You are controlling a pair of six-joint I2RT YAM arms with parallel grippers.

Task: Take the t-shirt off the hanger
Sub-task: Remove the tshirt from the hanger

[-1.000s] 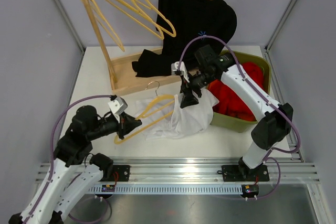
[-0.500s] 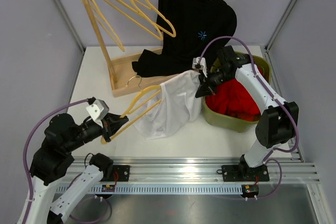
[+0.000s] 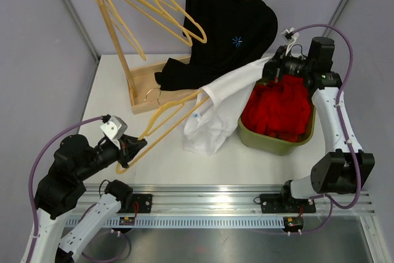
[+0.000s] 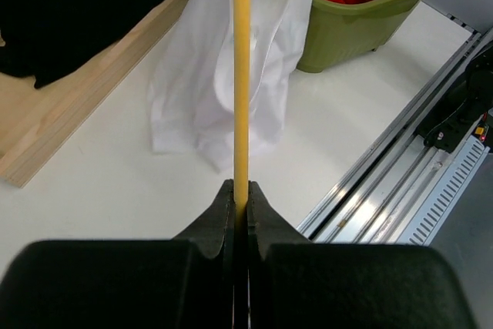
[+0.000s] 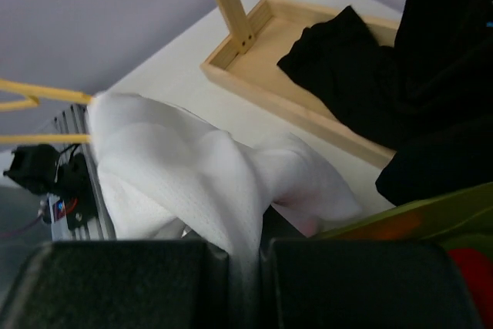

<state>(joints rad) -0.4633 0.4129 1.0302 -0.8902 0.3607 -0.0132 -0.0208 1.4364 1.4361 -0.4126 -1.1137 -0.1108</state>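
The white t-shirt (image 3: 215, 109) stretches from my right gripper (image 3: 272, 69) down to the table. That gripper is shut on a fold of the t-shirt (image 5: 192, 175) above the green bin's far-left corner; its jaws (image 5: 246, 256) pinch the cloth. The yellow hanger (image 3: 163, 121) slants up from my left gripper (image 3: 131, 149), which is shut on one of its shoulder arms (image 4: 241, 75). The hanger's far end meets the t-shirt's left edge. In the right wrist view the hanger's arms (image 5: 38, 92) end at the cloth; whether they still reach inside it is hidden.
A green bin (image 3: 277, 141) holding red cloth (image 3: 280, 106) stands at the right. Behind is a wooden rack (image 3: 111, 29) with bare yellow hangers (image 3: 160, 7) and a black shirt (image 3: 228, 29) draping onto its base. A metal rail (image 3: 209, 200) runs along the near edge.
My right gripper closed on the t-shirt and carried it up and right to above the bin, stretching the cloth. My left arm drew the hanger back left, then held still.
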